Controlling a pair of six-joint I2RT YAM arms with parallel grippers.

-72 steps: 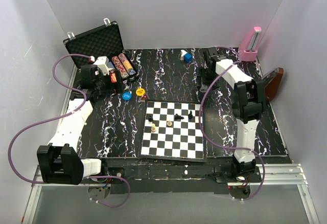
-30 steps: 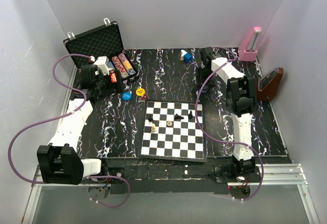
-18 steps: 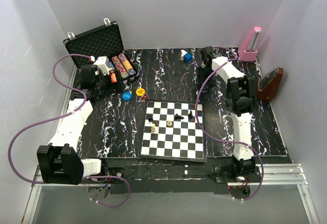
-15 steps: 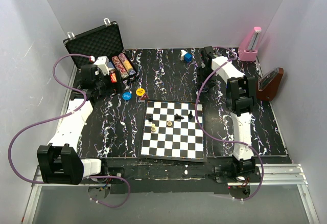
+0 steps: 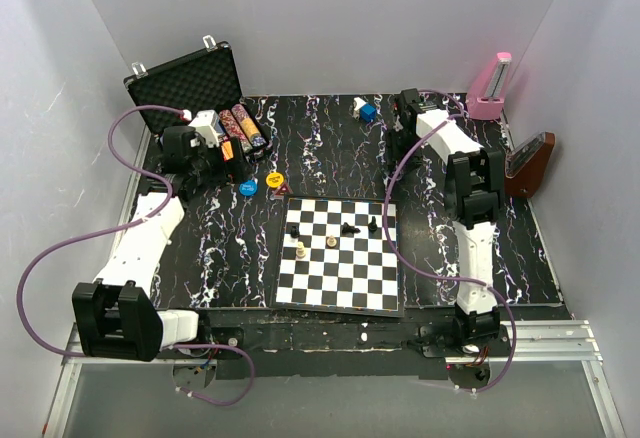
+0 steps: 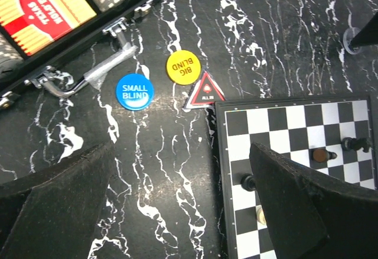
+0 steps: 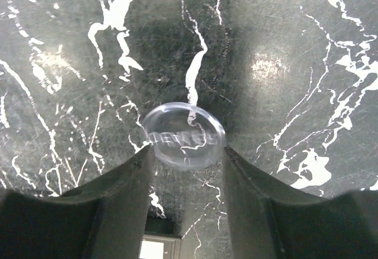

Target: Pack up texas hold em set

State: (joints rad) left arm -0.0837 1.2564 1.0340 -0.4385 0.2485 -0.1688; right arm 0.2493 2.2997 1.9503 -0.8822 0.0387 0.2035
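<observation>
The black case (image 5: 185,80) stands open at the back left, rows of chips (image 5: 245,126) in its base. In the left wrist view its front edge (image 6: 94,37) and the red-yellow card box (image 6: 50,7) show. On the table in front of it lie a yellow disc (image 5: 274,178) (image 6: 182,67), a blue disc (image 5: 248,187) (image 6: 134,91) and a red triangle marker (image 6: 205,91). My left gripper (image 5: 207,150) (image 6: 183,211) hangs open above bare table, holding nothing. My right gripper (image 5: 405,120) (image 7: 186,152) is shut on a clear round disc (image 7: 184,135), its fingertips touching both sides.
The chessboard (image 5: 340,258) (image 6: 295,141) with a few pieces lies at the centre front. A small blue block (image 5: 367,111) sits at the back centre. A pink metronome (image 5: 490,88) and a brown object (image 5: 528,163) stand along the right wall.
The right arm has reached toward the back and its jaws have narrowed onto the clear disc. The left gripper has shifted slightly to the right, still open.
</observation>
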